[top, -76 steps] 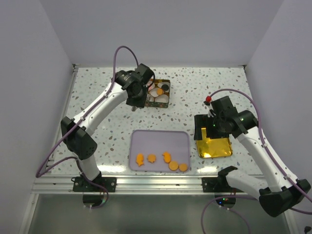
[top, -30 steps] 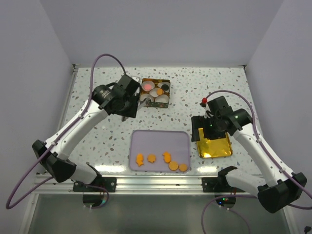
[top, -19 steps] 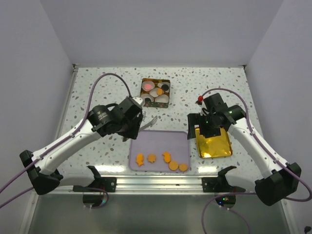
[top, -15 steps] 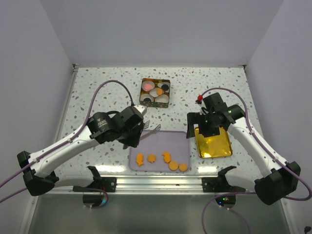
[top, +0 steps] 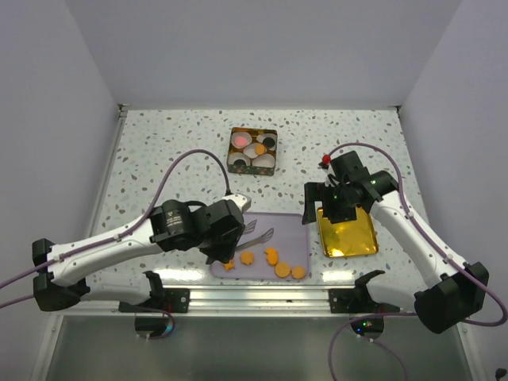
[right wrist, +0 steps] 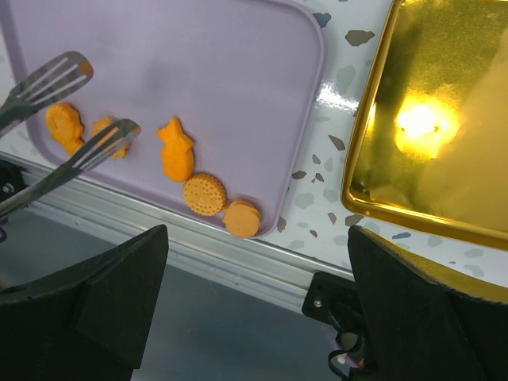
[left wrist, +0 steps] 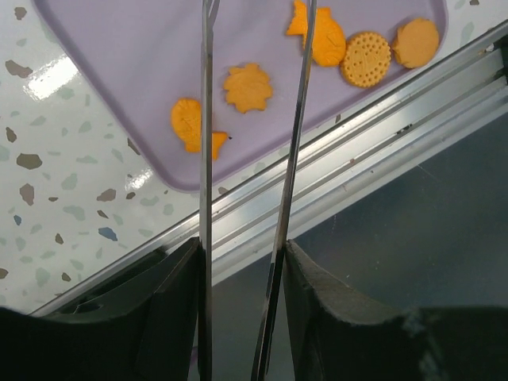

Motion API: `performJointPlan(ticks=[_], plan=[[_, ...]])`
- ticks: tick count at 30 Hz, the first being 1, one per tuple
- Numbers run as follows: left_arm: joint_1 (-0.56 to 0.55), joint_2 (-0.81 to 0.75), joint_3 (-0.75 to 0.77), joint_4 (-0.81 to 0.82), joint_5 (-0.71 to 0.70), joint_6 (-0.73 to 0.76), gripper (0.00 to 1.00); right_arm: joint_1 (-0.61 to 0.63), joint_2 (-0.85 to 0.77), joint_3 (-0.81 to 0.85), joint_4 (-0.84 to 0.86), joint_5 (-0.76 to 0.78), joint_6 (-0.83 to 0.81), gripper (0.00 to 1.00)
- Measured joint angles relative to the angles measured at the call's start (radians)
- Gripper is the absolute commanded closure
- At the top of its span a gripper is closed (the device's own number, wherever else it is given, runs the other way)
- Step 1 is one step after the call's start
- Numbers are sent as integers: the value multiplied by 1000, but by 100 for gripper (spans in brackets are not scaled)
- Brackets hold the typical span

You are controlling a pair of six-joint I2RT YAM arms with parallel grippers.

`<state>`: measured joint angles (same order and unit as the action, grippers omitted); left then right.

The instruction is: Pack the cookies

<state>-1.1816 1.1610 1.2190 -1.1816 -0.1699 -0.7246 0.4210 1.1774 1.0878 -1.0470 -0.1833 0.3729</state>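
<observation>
Several orange cookies point(top: 271, 255) lie along the near edge of the purple tray point(top: 262, 218); they also show in the left wrist view point(left wrist: 248, 87) and in the right wrist view point(right wrist: 204, 194). My left gripper point(top: 228, 232) is shut on metal tongs point(top: 258, 232), whose tips are spread apart above the tray's left part, near a fish-shaped cookie point(left wrist: 190, 123). The tongs' tips hold nothing. My right gripper point(top: 332, 205) is open and empty, hovering between the tray and the gold lid point(top: 348, 236). A pink cookie point(top: 238, 140), a black one point(top: 271, 141) and an orange one point(top: 260, 148) sit in the gold box point(top: 252, 151).
The gold box at the back middle holds white paper cups point(top: 251, 161). The gold lid point(right wrist: 429, 119) lies right of the tray. The aluminium rail point(top: 254, 298) runs along the near table edge.
My left arm has swung from the box at the back down to the tray's left side, carrying the tongs. My right gripper has shifted slightly left and back.
</observation>
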Motion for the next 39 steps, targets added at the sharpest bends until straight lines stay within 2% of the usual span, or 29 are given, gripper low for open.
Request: performJointPlan(ticks=[9,22,39], plan=[[-118,29,0,7,2,-56,52,0,0,-8,0,0,5,1],[-312,119,1,-10,-29,-244,51,0,-14,-39,-3,-1,8,1],[-333,272,82,-33,-82,-370,51,0,-48,-40,-26,-3,-23,1]])
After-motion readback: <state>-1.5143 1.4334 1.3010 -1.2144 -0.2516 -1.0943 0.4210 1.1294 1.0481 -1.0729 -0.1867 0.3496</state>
